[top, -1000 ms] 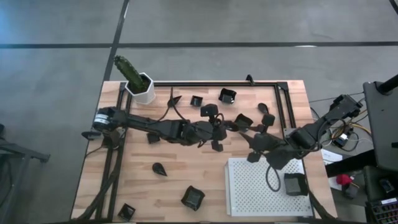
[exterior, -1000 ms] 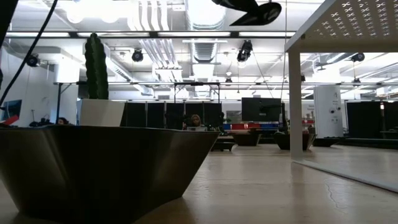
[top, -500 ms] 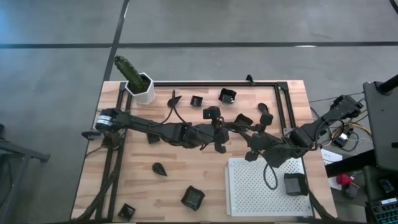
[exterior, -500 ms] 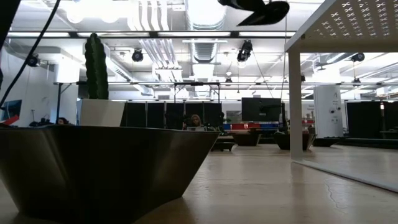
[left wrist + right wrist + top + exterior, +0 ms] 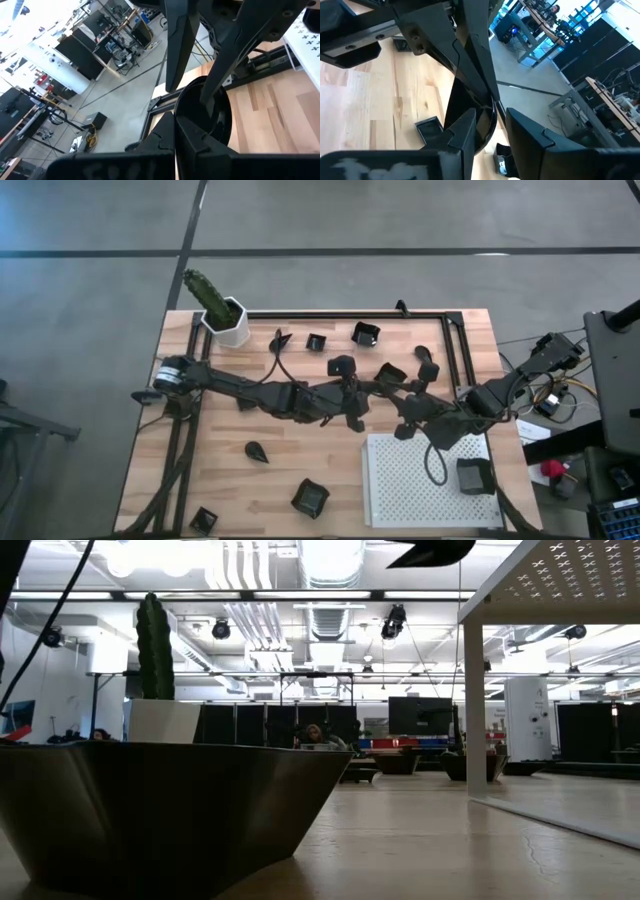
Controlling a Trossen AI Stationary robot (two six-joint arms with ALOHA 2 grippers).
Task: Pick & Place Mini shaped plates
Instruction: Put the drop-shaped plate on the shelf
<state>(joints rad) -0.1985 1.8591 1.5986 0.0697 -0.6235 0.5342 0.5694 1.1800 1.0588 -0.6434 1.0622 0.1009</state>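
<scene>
The left tool (image 5: 175, 122) is clenched on the rim of a small dark rounded plate (image 5: 212, 112), holding it edge-up above the middle of the counter (image 5: 300, 460). The right tool (image 5: 491, 114) meets it from the other side, fingers parted and straddling the same plate; one finger (image 5: 530, 135) stands just clear of it. Other small plates (image 5: 310, 498) lie scattered on the counter, and one sits on the white tray (image 5: 400, 480).

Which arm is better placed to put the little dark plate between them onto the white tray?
Right. The white tray lies just beside the right gripper, whose open fingers straddle the plate; the left gripper, gripping it, reaches from the table's far side.
</scene>
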